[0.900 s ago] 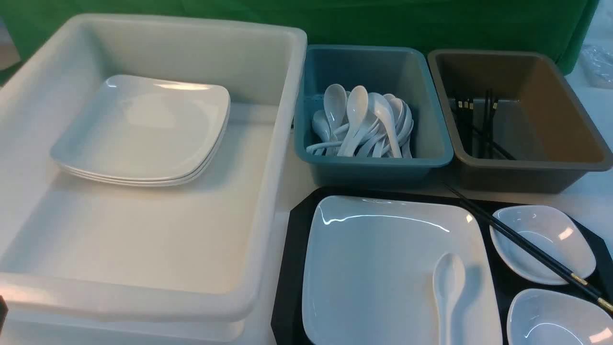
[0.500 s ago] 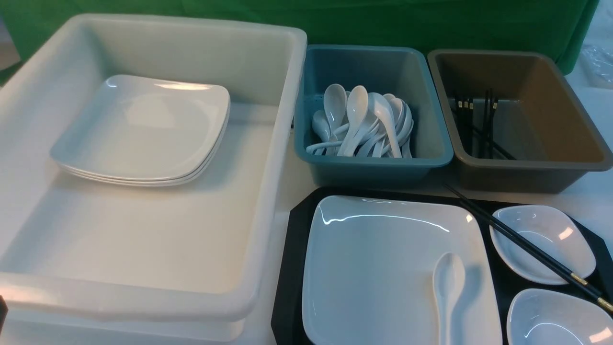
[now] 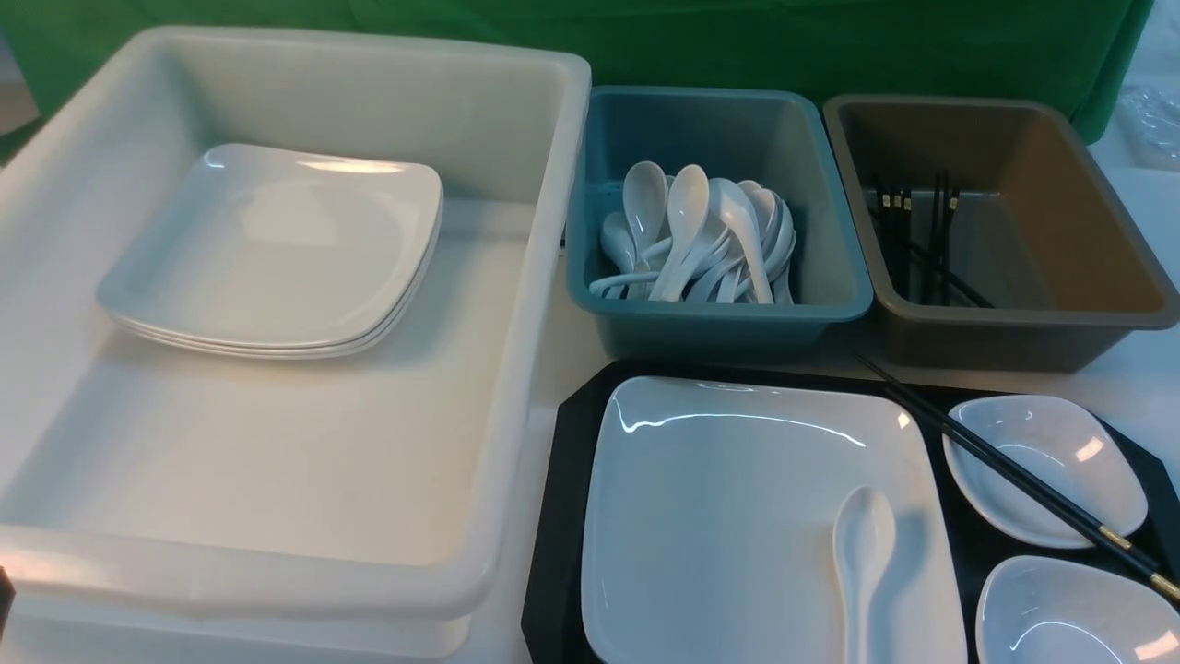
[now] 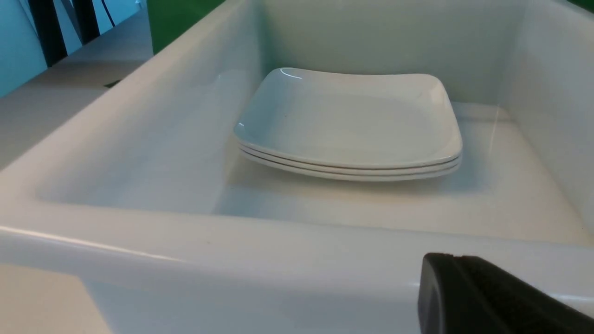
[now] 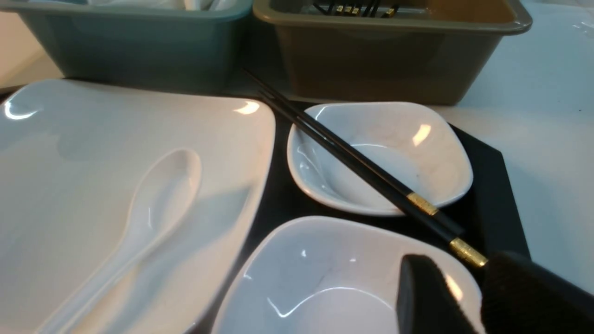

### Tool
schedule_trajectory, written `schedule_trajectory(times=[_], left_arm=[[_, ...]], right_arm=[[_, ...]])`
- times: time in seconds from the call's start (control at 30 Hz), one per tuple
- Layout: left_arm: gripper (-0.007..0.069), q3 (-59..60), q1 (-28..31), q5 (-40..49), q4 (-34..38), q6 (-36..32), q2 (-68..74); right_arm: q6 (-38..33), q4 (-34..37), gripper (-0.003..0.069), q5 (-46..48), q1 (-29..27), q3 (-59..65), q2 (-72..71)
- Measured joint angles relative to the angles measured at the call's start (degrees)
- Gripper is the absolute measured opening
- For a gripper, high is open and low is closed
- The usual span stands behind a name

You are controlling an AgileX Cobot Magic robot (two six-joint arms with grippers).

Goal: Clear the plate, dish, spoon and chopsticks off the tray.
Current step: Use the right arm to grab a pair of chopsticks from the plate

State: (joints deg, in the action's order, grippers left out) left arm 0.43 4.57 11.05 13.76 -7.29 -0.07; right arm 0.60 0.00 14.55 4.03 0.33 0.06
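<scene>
Black tray on bench, nearest. Over nearer dish on tray's right part: right fingers, by gold ends of chopsticks, part open. Well left of tray, at white tub near rim: left fingers, clenched. Big plate fills tray's left part, spoon lying on it. Chopsticks cross farther dish. Beyond tray: teal tub, brown tub.

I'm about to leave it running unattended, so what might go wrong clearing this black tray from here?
The black gold-banded chopsticks lie across the farther small white dish, with their banded end by the right hand. Pulling them by that end may drag or tip the dish. The glossy white soup spoon lies loose on the large white square plate, so lifting the plate first might send it sliding off.
</scene>
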Motion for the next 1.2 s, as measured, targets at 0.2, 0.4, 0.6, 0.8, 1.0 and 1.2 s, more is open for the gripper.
schedule_trajectory(times=[0.2, 0.4, 0.6, 0.8, 1.0, 1.2], left_arm=[[0.0019, 0.0, 0.0, -9.2, 21.2, 10.1, 0.0], [0.0019, -1.6, -0.1, -12.0, 26.7, 11.5, 0.0], [0.0019, -21.1, -3.9, 10.9, 23.2, -8.1, 8.8], [0.0022, -33.9, -8.7, 22.2, 20.2, -14.7, 27.8], [0.0022, -40.8, -23.2, 23.4, 16.5, -16.8, 42.5], [0.0022, -42.3, -30.7, 19.7, 15.7, -17.1, 47.3]], right_arm=[[0.0, 0.0, 0.0239, 0.0, 0.0, 0.0, 0.0], [0.0, 0.0, 0.0239, 0.0, 0.0, 0.0, 0.0], [0.0, 0.0, 0.0239, 0.0, 0.0, 0.0, 0.0], [0.0, 0.0, 0.0239, 0.0, 0.0, 0.0, 0.0], [0.0, 0.0, 0.0239, -0.1, 0.0, 0.0, 0.0], [13.8, 8.1, 0.0239, -7.4, 0.0, 0.0, 0.0]])
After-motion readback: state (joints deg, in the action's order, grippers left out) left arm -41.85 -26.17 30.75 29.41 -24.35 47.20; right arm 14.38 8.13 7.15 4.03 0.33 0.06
